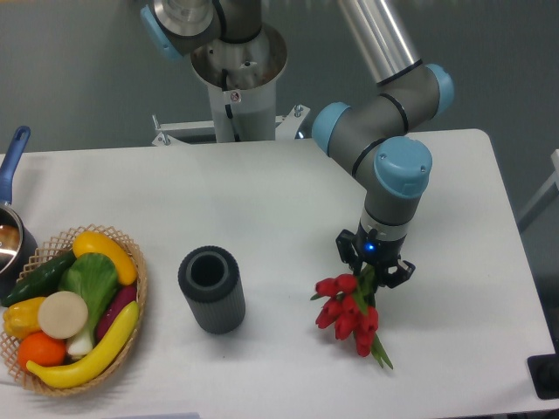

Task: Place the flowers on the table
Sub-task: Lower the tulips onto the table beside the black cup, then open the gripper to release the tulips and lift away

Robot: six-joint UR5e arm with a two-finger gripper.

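The flowers (348, 312) are a bunch of red tulips with green leaves, hanging heads-down and slanted toward the front left over the white table (288, 201). My gripper (372, 266) points straight down and is shut on the stem end of the bunch, just above the blooms. The stems themselves are hidden inside the fingers and behind the wrist. A green leaf tip pokes out below the blooms at the front. The tulip heads are very close to the tabletop; I cannot tell whether they touch it.
A dark ribbed cylindrical vase (211, 289) stands upright left of the flowers. A wicker basket (70, 314) of vegetables and fruit sits at the front left, with a pot with a blue handle (10, 209) behind it. The robot base (236, 70) rises at the back.
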